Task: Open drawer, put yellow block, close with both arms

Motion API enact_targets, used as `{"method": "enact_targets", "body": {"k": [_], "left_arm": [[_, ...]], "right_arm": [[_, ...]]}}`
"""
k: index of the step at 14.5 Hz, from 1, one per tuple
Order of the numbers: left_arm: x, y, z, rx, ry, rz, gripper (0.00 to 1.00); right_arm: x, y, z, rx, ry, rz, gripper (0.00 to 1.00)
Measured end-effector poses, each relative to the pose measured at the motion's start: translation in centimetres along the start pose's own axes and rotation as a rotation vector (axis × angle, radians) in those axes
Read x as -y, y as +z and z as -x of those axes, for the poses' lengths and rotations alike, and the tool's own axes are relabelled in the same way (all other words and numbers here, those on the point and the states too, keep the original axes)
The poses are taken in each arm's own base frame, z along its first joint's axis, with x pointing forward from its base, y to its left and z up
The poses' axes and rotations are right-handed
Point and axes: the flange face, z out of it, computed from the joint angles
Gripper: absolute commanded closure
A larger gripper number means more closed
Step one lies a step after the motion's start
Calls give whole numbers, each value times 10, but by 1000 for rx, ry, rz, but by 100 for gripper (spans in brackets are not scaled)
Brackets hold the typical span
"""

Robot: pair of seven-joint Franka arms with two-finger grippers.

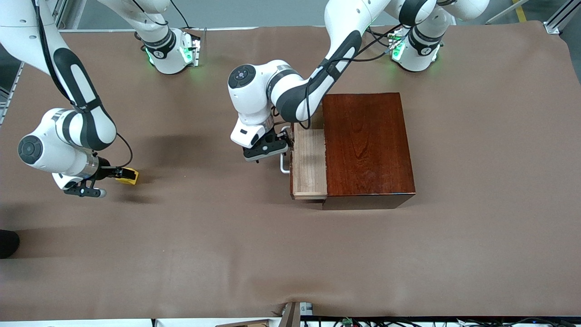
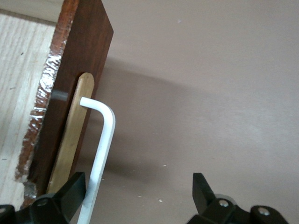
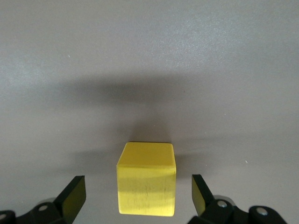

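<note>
The dark red-brown box (image 1: 367, 150) stands mid-table with the drawer (image 1: 308, 165) partly pulled out toward the right arm's end, its pale tray empty. My left gripper (image 1: 283, 144) is open at the white handle (image 1: 284, 167). In the left wrist view the handle (image 2: 100, 149) runs just inside one finger (image 2: 70, 193) of the left gripper (image 2: 138, 191), by the drawer front (image 2: 77, 88). The yellow block (image 1: 128, 175) lies on the table toward the right arm's end. My right gripper (image 1: 119, 174) is open around it. In the right wrist view the block (image 3: 147, 184) sits between the fingertips (image 3: 74, 193) of the right gripper (image 3: 138, 193), with gaps on both sides.
Brown cloth (image 1: 227, 245) covers the table. A dark object (image 1: 7, 243) pokes in at the table's edge at the right arm's end, nearer the camera. Cables and fittings (image 1: 295, 315) lie along the near edge.
</note>
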Motion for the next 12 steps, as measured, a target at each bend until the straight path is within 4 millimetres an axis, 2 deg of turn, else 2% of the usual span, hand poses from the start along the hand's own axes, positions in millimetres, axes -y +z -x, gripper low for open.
{"method": "enact_targets", "body": {"k": [2,3,7,10,12], "left_arm": [[-1,1,1,-1,-3,2,0],[-1,1,1,-1,-7,3,0],[-5,-1,3,-7,-58,35,0],[-9,-3,7,-10,-63,68,0],[-13,-5,10,-11,-63,90,0]], "right_arm": [[0,3,2,-12,1,2,3],[-1,6,4,-23,1,3,12],[0,22,15,-35,2,5,68],[0,22,15,-33,-6,6,87],[-1,21,16,-33,-23,6,88]]}}
